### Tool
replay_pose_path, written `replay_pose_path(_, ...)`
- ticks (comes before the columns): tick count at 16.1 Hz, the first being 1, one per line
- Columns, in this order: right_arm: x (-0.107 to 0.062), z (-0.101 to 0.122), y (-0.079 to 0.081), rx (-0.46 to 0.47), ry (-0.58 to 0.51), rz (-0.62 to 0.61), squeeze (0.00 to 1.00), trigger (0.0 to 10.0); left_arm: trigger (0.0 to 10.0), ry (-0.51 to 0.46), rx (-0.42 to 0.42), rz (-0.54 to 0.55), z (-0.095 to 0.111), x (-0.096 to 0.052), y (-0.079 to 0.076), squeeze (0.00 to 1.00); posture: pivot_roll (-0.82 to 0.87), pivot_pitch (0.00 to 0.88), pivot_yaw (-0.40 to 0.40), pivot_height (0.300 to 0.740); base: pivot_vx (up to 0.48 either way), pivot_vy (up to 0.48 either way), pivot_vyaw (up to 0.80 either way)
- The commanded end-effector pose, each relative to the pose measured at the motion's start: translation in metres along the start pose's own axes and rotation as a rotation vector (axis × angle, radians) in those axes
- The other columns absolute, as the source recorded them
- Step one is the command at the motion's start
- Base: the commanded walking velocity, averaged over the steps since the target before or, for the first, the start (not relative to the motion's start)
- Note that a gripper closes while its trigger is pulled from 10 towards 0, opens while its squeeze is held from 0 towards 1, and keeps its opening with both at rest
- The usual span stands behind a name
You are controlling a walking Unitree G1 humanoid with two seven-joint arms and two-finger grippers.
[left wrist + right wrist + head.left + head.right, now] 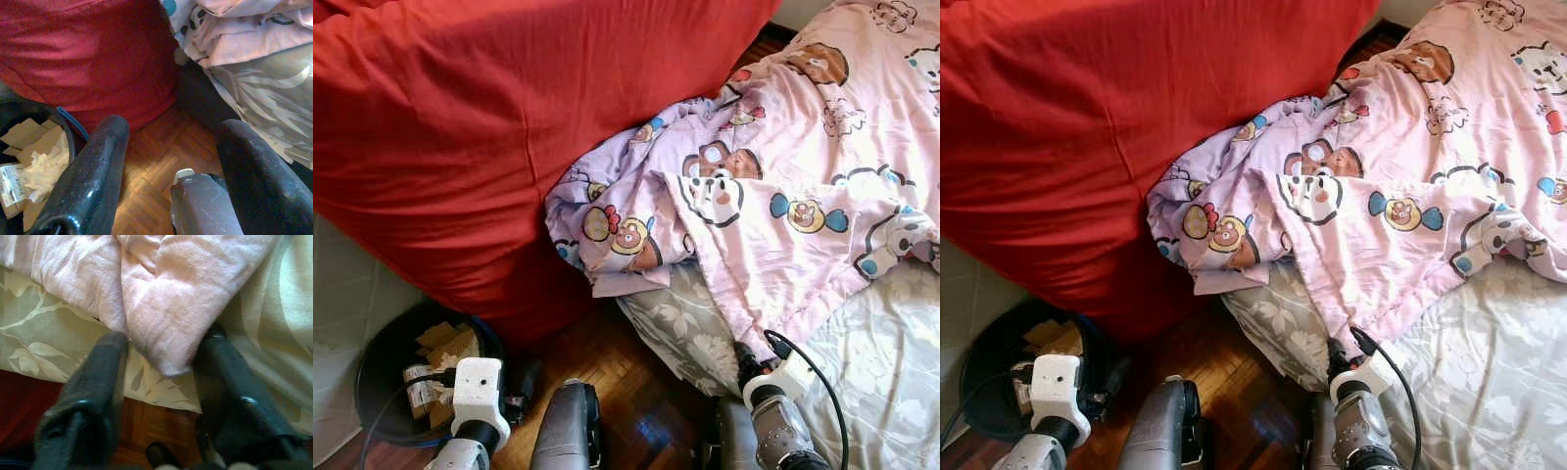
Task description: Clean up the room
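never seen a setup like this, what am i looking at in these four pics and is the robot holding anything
A walking humanoid robot with two arms, each ending in two long black fingers. Two pictures come from its head, looking down; two from cameras on its wrists.

The head views show a big red cushion, a pink cartoon blanket on a grey leaf-patterned sheet, and a black bin of cardboard and paper on the wooden floor.

The right gripper is open, its fingers either side of the blanket's corner, not closed on it. The left gripper is open over the floor, holding nothing.
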State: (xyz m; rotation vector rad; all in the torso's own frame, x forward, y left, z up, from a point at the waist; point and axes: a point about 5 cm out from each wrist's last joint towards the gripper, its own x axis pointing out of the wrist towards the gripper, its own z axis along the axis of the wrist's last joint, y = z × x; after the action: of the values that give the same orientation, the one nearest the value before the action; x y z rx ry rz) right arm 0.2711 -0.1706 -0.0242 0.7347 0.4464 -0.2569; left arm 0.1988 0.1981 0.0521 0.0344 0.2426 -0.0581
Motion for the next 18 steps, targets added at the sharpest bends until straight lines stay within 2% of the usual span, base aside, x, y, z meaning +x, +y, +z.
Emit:
replay_pose_path(1, -0.003, -0.01, -0.002, 0.016, 0.03, -0.007, 0.0, 0.0, 10.0, 0.032, 0.035, 0.004, -0.005, -0.008, 0.004, 0.0, 0.14, 0.282, 0.081, 0.635, 0.0, 0.0, 0.0)
replay_pose_path(6, -0.003, -0.009, -0.002, 0.014, 0.029, -0.011, 0.0, 0.0, 10.0, 0.029, 0.032, 0.01, -0.005, -0.008, 0.004, 0.0, 0.14, 0.281, 0.08, 0.635, 0.0, 0.0, 0.0)
replay_pose_path(12, -0.001, 0.005, -0.008, -0.001, -0.027, -0.043, 0.0, 0.0, 10.0, 0.022, 0.027, 0.012, -0.005, -0.004, 0.002, 0.0, 0.13, 0.257, 0.071, 0.635, 0.0, 0.0, 0.0)
replay_pose_path(14, 0.0, 0.012, -0.009, -0.014, -0.056, -0.048, 0.0, 0.0, 10.0, 0.017, 0.024, 0.014, -0.005, 0.001, 0.002, 0.0, 0.12, 0.238, 0.066, 0.635, 0.0, 0.0, 0.0)
replay_pose_path(18, 0.0, 0.031, -0.015, -0.049, -0.141, -0.056, 0.0, 0.0, 10.0, -0.023, 0.006, 0.008, 0.001, 0.02, -0.005, 0.0, 0.09, 0.189, 0.049, 0.635, 0.0, 0.0, 0.0)
